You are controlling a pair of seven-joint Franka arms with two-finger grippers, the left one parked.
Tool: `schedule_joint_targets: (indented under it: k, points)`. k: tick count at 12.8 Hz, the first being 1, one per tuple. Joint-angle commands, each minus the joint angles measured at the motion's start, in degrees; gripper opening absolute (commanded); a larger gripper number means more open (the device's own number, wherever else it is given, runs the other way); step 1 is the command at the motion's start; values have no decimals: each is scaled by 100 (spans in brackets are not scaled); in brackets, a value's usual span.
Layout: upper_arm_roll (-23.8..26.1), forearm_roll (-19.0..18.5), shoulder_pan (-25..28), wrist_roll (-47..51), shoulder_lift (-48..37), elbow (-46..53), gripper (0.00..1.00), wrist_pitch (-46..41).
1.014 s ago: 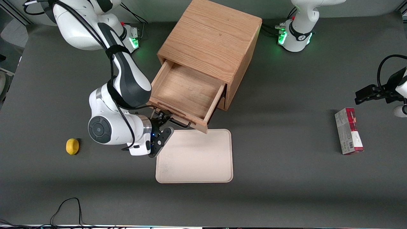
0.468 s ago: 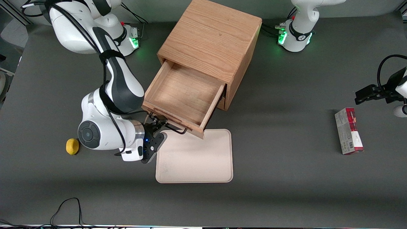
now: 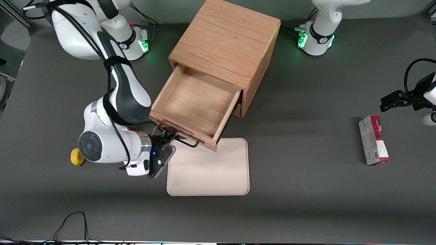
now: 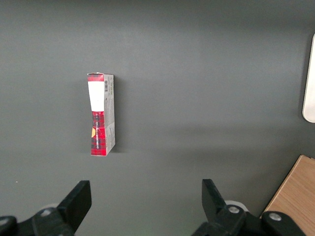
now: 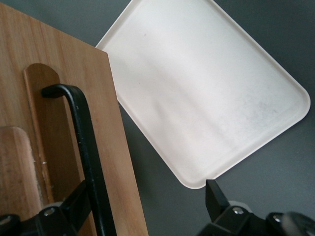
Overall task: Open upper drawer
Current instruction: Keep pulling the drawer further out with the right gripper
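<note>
1. The drawer point(image 3: 194, 103) stands pulled well out of the cabinet point(image 3: 226, 42) — its bare wooden floor is open to view from above, so I judge the opening largely done.
2. The cabinet sits turned at an angle near the counter's point(image 3: 306, 204) edge farthest from the front camera, so the drawer slides out slantwise, toward the working arm's end and nearer the camera.
3. The end effector point(image 3: 167, 133) sits at the drawer's front panel, at the handle point(image 5: 86, 147). In the right wrist view one finger point(image 5: 81, 199) lies against the handle bar while the other point(image 5: 216, 196) stands well apart over the tray — the fingers are spread wide, not clamped. The bar seems hooked by one finger, which would serve for a straight pull.
4. The wrist is high over the counter and above the handle, with the gripper pointing mostly down.
5. The tray point(image 3: 208, 168) lies on the counter just in front of the drawer; the drawer's front corner overhangs the tray's edge, above it.
6. A lemon point(image 3: 75, 157) rests near the arm's elbow; a red box point(image 3: 373, 140) lies toward the parked arm's end, well clear of the pull.
</note>
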Motion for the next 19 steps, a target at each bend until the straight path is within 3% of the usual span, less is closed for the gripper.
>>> schedule_joint_targets:
  k: [1, 13, 19]
  points:
    - [35, 123, -154, -132, 179, 284, 100, 58]
    - [27, 536, -471, -52, 205, 293, 100, 339]
    - [27, 537, -664, 106, 196, 363, 100, 427]
